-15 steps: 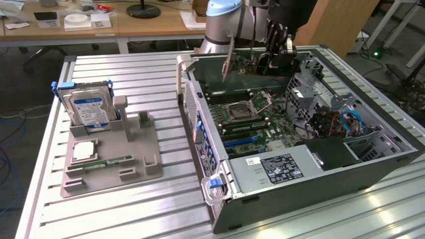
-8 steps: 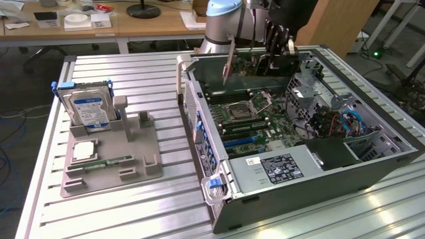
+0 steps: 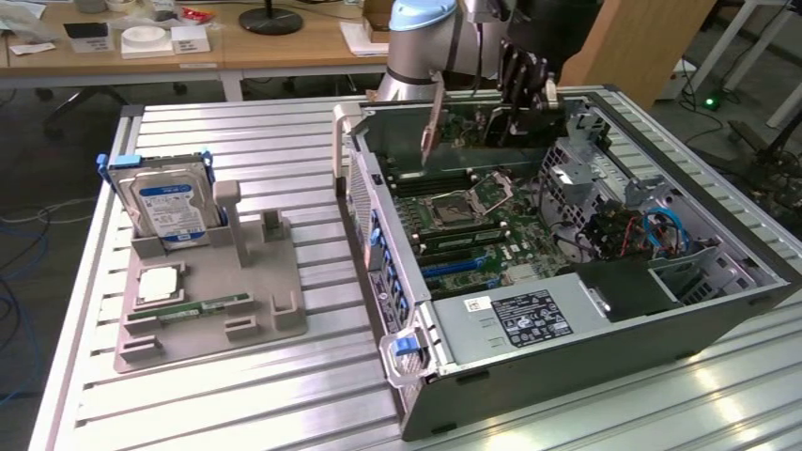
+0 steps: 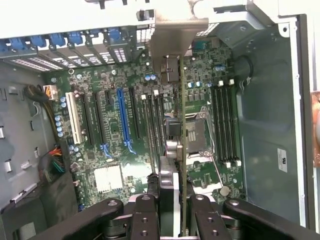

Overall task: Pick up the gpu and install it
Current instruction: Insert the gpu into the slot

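1. One end effector [image 4: 176, 200] is clamped on the gpu [image 4: 172, 55], held on its edge above the motherboard [image 4: 100, 150].
2. The gpu could miss the blue slot [image 4: 122, 120] on the motherboard and bump other parts if it goes down crooked.

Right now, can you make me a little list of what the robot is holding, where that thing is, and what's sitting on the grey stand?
gripper: shut on the gpu
gpu: on its edge, metal bracket end farthest from the gripper
gpu place: inside the open computer case, above the motherboard, not in a slot yet
grey stand: on the table, at the exterior view's left of the case
on the stand: hard drive standing upright, memory stick standing on its long edge
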`<state>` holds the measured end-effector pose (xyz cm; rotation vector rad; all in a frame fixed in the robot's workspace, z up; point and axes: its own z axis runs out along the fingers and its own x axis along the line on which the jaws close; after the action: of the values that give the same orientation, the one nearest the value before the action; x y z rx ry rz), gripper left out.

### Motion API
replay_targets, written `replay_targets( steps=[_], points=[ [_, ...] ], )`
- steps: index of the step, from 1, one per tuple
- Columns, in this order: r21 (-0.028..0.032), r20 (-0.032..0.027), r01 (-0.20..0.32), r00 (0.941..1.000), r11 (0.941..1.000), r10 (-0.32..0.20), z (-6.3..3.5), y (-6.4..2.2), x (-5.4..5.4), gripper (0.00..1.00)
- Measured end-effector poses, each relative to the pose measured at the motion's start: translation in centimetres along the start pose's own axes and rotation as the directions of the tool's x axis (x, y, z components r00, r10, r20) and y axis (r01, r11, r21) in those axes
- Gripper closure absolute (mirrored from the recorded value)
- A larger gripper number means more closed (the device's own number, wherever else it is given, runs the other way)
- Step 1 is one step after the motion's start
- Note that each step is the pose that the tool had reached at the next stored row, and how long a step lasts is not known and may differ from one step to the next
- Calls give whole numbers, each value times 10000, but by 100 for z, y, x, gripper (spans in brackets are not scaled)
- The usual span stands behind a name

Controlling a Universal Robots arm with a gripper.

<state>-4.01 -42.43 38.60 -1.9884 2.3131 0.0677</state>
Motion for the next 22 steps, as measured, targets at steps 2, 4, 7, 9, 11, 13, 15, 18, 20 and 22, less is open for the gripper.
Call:
replay_targets(
  steps=[2, 4, 7, 9, 11, 13, 15, 18, 20, 22],
  points=[
    [-3, 0, 27, 10000, 10000, -27, 5, -1, 12, 72],
    [-6, 4, 50, 10000, 10000, -50, 12, -3, 28, 72],
    [-7, 7, 70, 10000, 10000, -70, 33, -5, 50, 72],
    [-8, 7, 70, 10000, 10000, -70, 51, -5, 57, 72],
    [-5, 3, 72, 10000, 10000, -72, 58, -5, 60, 72],
    [-3, -6, 72, 10000, 10000, -72, 58, -6, 61, 72],
    [0, -2, 92, 10000, 10000, -92, 60, -7, 65, 72],
    [-35, 16, 445, 9990, 9990, -445, 69, -2, 68, 72],
    [-63, 25, 738, 9973, 9973, -738, 80, -1, 69, 72],
    [-96, 38, 1080, 9941, 9941, -1080, 96, -1, 71, 72]
  ],
)
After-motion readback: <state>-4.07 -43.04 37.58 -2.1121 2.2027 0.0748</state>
